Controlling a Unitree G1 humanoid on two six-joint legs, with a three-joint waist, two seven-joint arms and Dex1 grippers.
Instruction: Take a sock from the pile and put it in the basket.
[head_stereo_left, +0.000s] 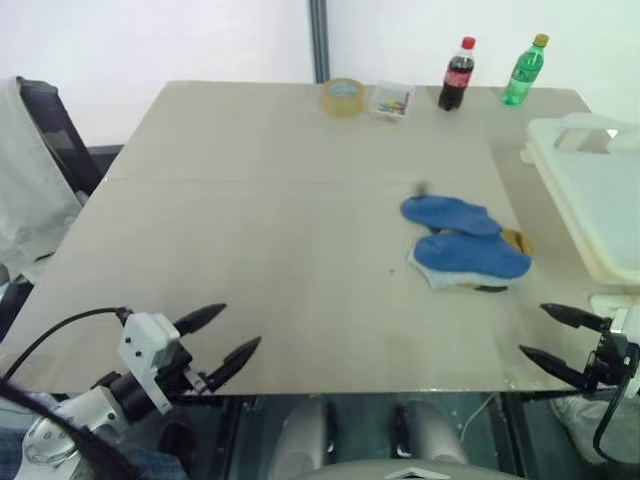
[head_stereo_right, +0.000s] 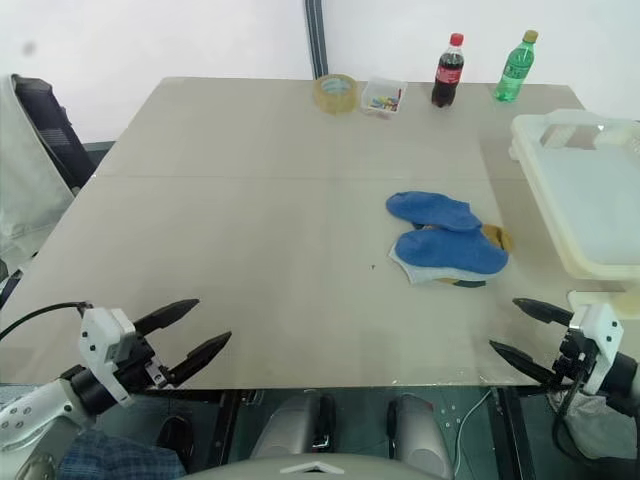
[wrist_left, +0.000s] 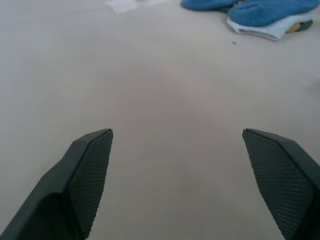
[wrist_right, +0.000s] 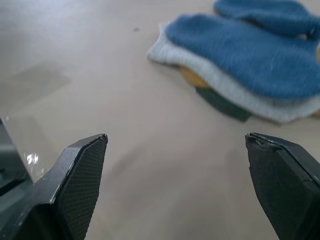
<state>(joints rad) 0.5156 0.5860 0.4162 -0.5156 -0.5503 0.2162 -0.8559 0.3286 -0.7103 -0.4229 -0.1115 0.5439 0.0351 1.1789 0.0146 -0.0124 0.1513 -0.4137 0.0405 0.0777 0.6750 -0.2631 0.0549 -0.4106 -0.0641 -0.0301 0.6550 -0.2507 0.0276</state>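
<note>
Two royal-blue socks lie on the pile (head_stereo_left: 462, 246) right of the table's centre: the nearer blue sock (head_stereo_left: 470, 253) (wrist_right: 240, 50) on top, the other blue sock (head_stereo_left: 448, 213) just behind it. Grey-white, mustard-yellow and dark green socks peek out from under them (wrist_right: 220, 85). The cream-white basket (head_stereo_left: 590, 190) stands at the table's right edge, beside the pile. My left gripper (head_stereo_left: 225, 333) hovers open at the near left edge, far from the socks. At the near right edge my right gripper (head_stereo_left: 540, 333) is open, a short way in front of the pile. Both hold nothing.
Along the far edge stand a tape roll (head_stereo_left: 343, 96), a small clear box of coloured bits (head_stereo_left: 390, 101), a cola bottle (head_stereo_left: 458, 73) and a green bottle (head_stereo_left: 524, 70). A chair with pale cloth (head_stereo_left: 30, 170) stands off the table's left side.
</note>
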